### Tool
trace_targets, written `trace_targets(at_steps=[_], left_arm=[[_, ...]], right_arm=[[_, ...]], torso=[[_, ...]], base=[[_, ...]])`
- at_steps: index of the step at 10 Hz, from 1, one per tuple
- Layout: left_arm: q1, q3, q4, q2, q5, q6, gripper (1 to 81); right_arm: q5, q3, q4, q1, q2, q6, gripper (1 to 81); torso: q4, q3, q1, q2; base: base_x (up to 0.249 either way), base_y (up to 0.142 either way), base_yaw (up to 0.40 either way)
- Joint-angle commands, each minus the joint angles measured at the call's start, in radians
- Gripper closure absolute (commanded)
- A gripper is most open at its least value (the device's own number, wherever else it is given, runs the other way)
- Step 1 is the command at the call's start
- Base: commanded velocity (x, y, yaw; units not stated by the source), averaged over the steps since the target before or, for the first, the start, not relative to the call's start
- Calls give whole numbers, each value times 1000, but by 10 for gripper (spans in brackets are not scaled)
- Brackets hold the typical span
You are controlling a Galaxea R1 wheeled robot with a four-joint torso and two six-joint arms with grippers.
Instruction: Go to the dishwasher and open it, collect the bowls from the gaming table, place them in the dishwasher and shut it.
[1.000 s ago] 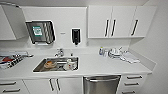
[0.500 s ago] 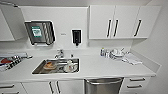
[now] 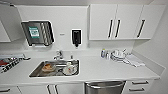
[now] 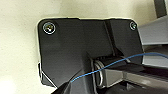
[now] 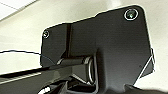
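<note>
Facing the counter, the robot has the dishwasher shut at the head view's bottom edge, right of the sink; finger state can't be told, so a handle reach could miss.

White counter – steel sink, dishes, cloth

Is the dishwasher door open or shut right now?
Shut. In the head view the dishwasher shows its steel front upright under the counter, flush with the drawers beside it, its bar handle along the top edge.
</note>
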Motion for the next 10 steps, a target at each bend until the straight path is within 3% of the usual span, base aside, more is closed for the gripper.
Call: trace_targets(at_steps=[1,10], left_arm=[[-52,9,-3,-13,59,2,10],[-52,9,-3,-10,59,2,10]], right_arm=[[-52,10,17,47,-11,-2,10],[-43,3,8,42,-10,2,10]], torso=[[0,0,1,0],[0,0,1,0]], base=[[117,0,0],[107,0,0]])
